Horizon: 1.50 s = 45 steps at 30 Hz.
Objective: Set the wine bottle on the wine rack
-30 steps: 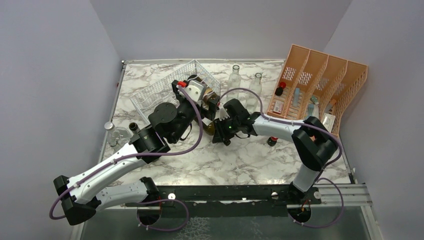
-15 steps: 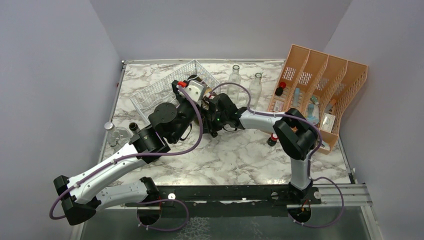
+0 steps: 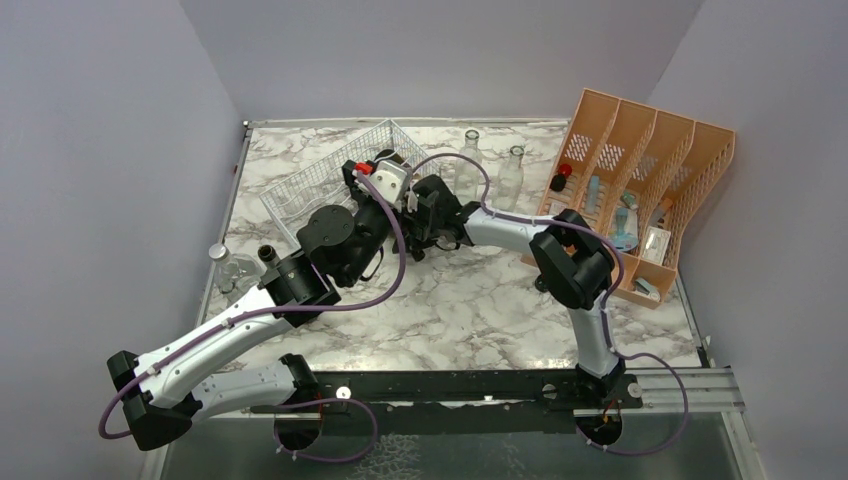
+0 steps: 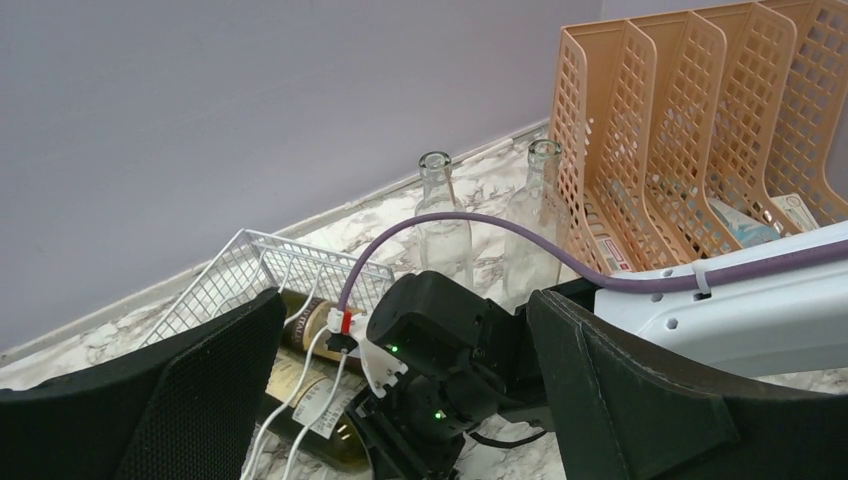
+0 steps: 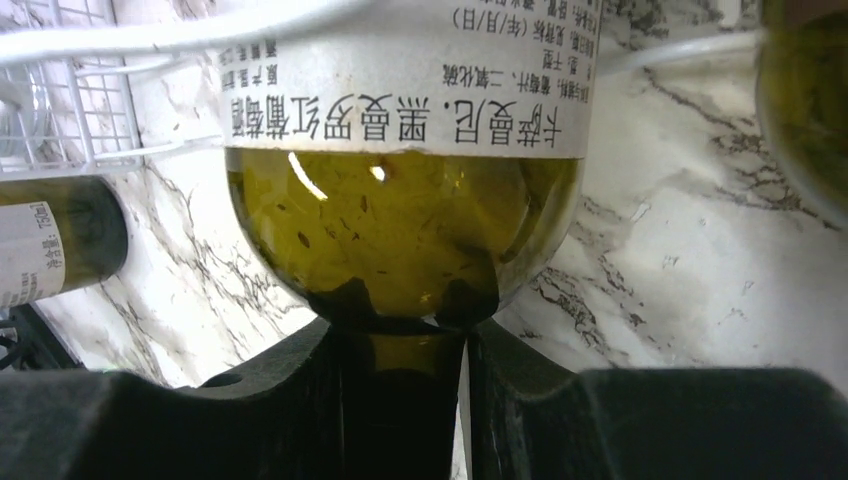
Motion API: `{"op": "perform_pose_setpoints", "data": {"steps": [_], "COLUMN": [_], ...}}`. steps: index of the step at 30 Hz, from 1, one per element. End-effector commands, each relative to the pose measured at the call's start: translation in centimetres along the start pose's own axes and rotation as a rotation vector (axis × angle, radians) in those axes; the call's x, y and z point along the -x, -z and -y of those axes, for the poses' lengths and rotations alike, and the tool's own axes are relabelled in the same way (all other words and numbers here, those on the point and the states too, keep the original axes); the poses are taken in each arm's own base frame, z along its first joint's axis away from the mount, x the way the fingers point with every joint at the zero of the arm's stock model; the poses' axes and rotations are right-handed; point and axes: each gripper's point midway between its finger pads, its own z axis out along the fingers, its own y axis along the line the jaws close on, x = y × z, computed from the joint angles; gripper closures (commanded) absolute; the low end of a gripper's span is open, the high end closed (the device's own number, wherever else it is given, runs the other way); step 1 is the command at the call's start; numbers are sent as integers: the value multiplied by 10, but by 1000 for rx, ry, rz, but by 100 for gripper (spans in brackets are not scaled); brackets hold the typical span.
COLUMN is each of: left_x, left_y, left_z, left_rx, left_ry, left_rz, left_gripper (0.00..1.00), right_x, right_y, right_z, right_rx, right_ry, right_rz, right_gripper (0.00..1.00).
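Observation:
The wine bottle [image 5: 400, 230], olive-green glass with a white label, lies with its body toward the wine rack [image 3: 320, 185]. My right gripper [image 5: 400, 345] is shut on its neck, low beside the rack's near corner [image 4: 260, 265]. Rack wires [image 5: 80, 120] cross just beyond the bottle's label. From the left wrist the same bottle [image 4: 300, 400] lies on the marble below a second, brown-labelled bottle [image 4: 305, 320] at the rack. My left gripper [image 4: 405, 300] hangs open above the right gripper [image 3: 422, 212], holding nothing. The top view hides the bottle under both wrists.
Two empty clear glass bottles [image 3: 470, 150] [image 3: 513, 165] stand at the back. An orange slotted organizer [image 3: 640, 180] fills the back right. A clear glass bottle and a dark bottle's neck are at the left edge. Another green bottle [image 5: 800, 100] lies right of the held one.
My right arm has swung left and farther back, carrying the bottle by its neck up to the rack. The left arm has stayed still and open.

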Motion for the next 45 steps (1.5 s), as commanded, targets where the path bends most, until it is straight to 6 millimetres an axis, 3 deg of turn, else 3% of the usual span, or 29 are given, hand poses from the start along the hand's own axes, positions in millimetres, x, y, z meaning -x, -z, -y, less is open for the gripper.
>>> {"op": "perform_pose_setpoints", "data": {"steps": [1, 13, 18, 24, 27, 34, 40, 45], "left_x": [10, 10, 10, 14, 16, 26, 27, 26], "left_y": [3, 4, 4, 7, 8, 14, 19, 24], "left_z": [-6, -6, -7, -11, -13, -17, -19, -21], "left_rx": [26, 25, 30, 43, 49, 49, 47, 47], "left_ry": [12, 11, 10, 14, 16, 22, 28, 38], "left_rz": [33, 31, 31, 39, 42, 59, 74, 73], "left_gripper": [1, 1, 1, 1, 1, 1, 1, 1], "right_x": [69, 67, 73, 77, 75, 66, 52, 55], "right_y": [8, -2, 8, 31, 47, 94, 157, 213], "right_z": [-26, -17, -16, -18, -16, -21, -11, 13], "right_rx": [46, 1, -22, -49, -71, -93, -199, -389], "right_ry": [93, 89, 87, 86, 82, 114, 141, 113], "right_rz": [199, 170, 201, 232, 248, 258, 296, 395], "right_gripper": [59, 56, 55, 40, 36, 36, 36, 36]}}
